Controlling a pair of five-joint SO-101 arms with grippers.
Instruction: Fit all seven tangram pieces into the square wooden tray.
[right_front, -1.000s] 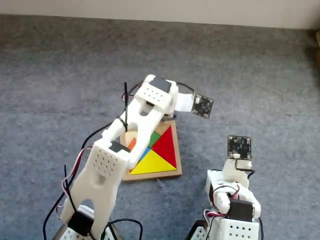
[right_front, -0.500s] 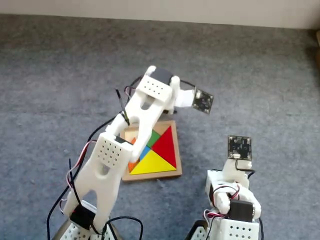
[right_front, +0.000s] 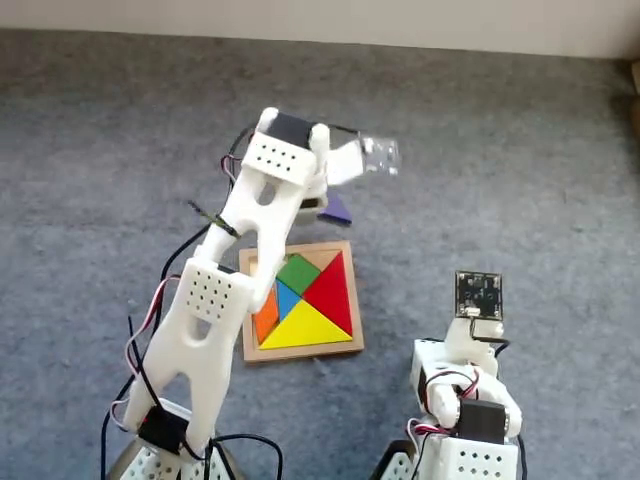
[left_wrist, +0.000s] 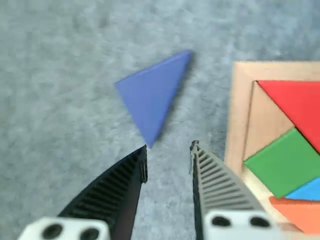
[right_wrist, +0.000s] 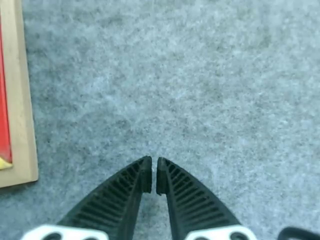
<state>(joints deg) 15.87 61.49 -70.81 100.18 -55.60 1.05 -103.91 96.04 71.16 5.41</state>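
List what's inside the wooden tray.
In the wooden tray: red triangle, yellow triangle, green square, blue piece, orange piece, plus a bare wooden gap beside the green square. The left arm hides part of the tray.

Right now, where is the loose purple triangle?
In the high view, the purple triangle lies on the carpet just beyond the far edge of the wooden tray, right ahead of the open left gripper.

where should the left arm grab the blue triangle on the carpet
Probably across the narrow corner pointing at the left jaws, coming down from above: the blue triangle lies flat on the carpet, clear of the tray, so only its thin edges offer a grip.
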